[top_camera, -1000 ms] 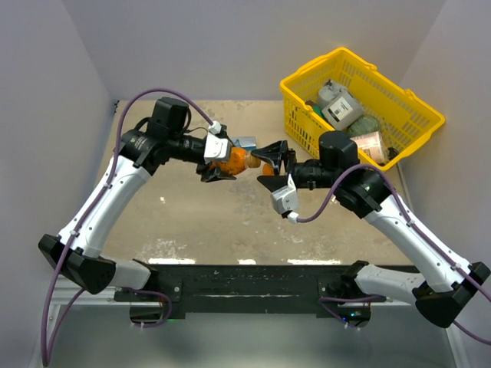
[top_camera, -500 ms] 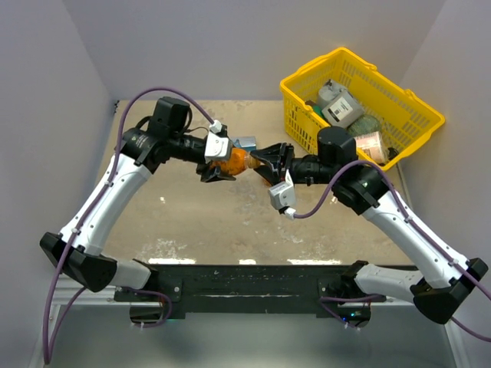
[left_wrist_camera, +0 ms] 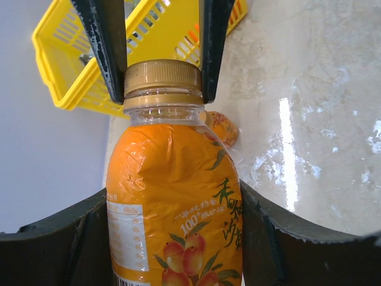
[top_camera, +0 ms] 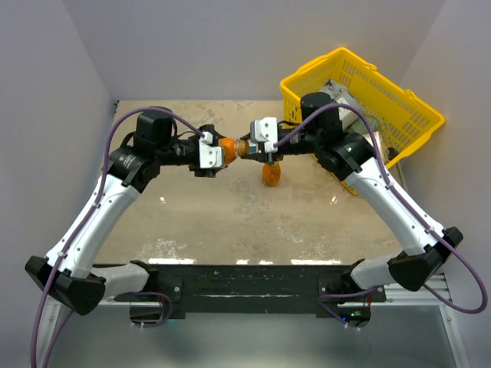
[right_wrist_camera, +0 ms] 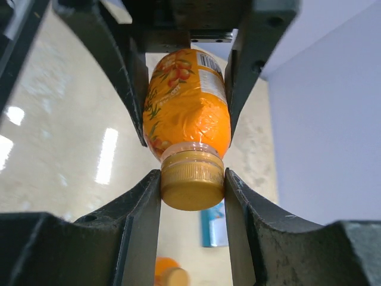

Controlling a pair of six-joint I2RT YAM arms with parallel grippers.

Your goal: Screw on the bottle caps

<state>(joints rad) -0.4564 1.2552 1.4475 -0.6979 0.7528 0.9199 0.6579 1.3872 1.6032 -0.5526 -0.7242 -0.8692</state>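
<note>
My left gripper (top_camera: 219,149) is shut on an orange bottle (top_camera: 227,145) and holds it sideways above the table, neck pointing right. In the left wrist view the fingers (left_wrist_camera: 262,238) clamp the bottle's labelled body (left_wrist_camera: 172,196). My right gripper (top_camera: 247,148) is shut on the brownish-gold bottle cap (right_wrist_camera: 190,179), which sits on that bottle's neck; its fingers (right_wrist_camera: 143,208) press both sides of the cap. The cap also shows in the left wrist view (left_wrist_camera: 162,77). A second orange bottle (top_camera: 271,173) with its cap on stands on the table below the grippers.
A yellow basket (top_camera: 307,67) holding several items stands at the back right, behind the right arm. A blue-and-white box (right_wrist_camera: 213,223) lies on the table under the held bottle. Grey walls close in the left, back and right.
Both grippers have moved toward the back with the bottle. The right wrist has turned over and its jaws have closed on the cap. The second bottle now shows on the table.
</note>
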